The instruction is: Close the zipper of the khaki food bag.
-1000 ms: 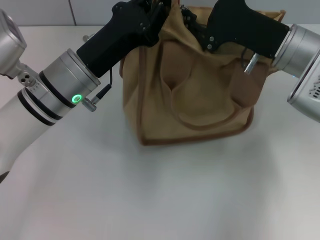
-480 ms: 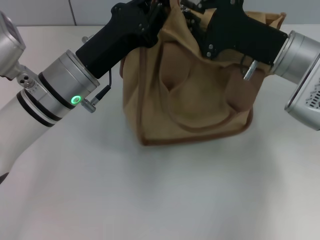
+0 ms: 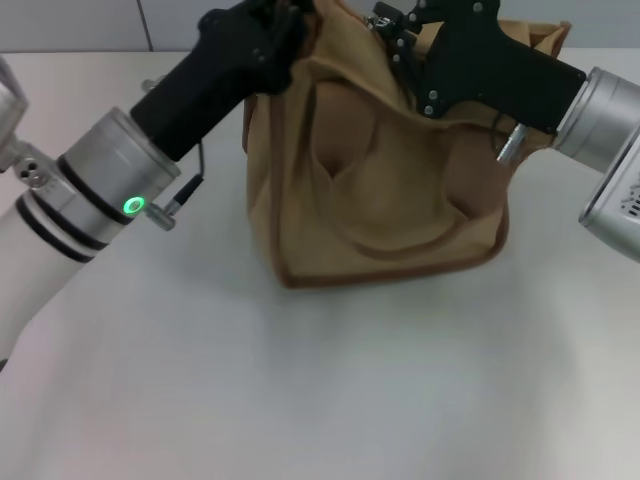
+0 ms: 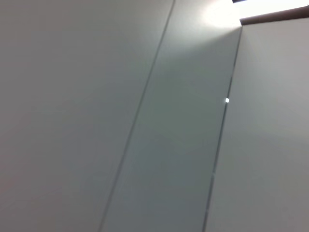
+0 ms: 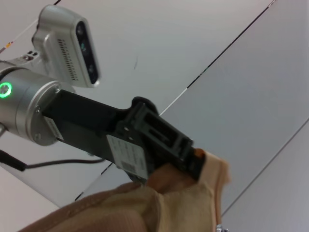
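Note:
The khaki food bag (image 3: pixel 380 200) stands upright on the white table, with a looped handle hanging down its near side. My left gripper (image 3: pixel 295 15) is at the bag's top left end. In the right wrist view this left gripper (image 5: pixel 193 157) is shut on a raised corner of the bag's cloth (image 5: pixel 159 203). My right gripper (image 3: pixel 392 25) reaches over the bag's top from the right, close to the left one. The zipper is hidden behind both grippers along the top of the bag. The left wrist view holds only wall panels.
The white table (image 3: pixel 300 380) stretches in front of and beside the bag. A grey panelled wall (image 3: pixel 80 20) rises just behind the table's far edge.
My right gripper has barely moved along the bag's top. The left arm has shifted left, pulling the bag's top corner taut.

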You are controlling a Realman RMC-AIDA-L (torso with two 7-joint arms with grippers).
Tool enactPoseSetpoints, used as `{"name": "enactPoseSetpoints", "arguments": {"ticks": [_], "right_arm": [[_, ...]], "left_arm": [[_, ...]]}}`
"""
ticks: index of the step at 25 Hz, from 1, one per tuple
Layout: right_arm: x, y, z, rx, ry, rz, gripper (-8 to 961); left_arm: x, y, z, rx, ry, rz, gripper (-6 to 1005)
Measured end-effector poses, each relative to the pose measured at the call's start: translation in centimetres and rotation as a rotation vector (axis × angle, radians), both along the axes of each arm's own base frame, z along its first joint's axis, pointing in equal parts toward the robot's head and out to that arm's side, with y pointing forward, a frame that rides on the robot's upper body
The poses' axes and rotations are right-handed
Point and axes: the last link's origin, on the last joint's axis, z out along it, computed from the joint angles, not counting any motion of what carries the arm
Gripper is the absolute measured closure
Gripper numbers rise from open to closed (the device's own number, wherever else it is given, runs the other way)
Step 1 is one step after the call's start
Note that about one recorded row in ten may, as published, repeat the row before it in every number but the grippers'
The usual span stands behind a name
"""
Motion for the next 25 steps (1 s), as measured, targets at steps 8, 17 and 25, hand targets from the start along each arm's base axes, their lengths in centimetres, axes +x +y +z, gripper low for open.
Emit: {"name": "enactPoseSetpoints", "arguments": {"ticks": [8, 17, 25], "right_arm": [[1.5, -0.6, 0.8, 0.029, 0.012, -0.046, 952], [3.9, -1.3, 2.5, 0.064, 0.066, -0.14, 953], [5.8, -2.1, 3.5, 0.1, 0.088, -0.2, 952]], "left_arm": [[-2.5, -0.4, 1.7, 0.071, -0.042, 0.091, 959], [-3.3, -0.6, 2.2, 0.092, -0.049, 0.112, 959], [-3.3, -0.6, 2.2, 0.093, -0.049, 0.114, 958]]}}
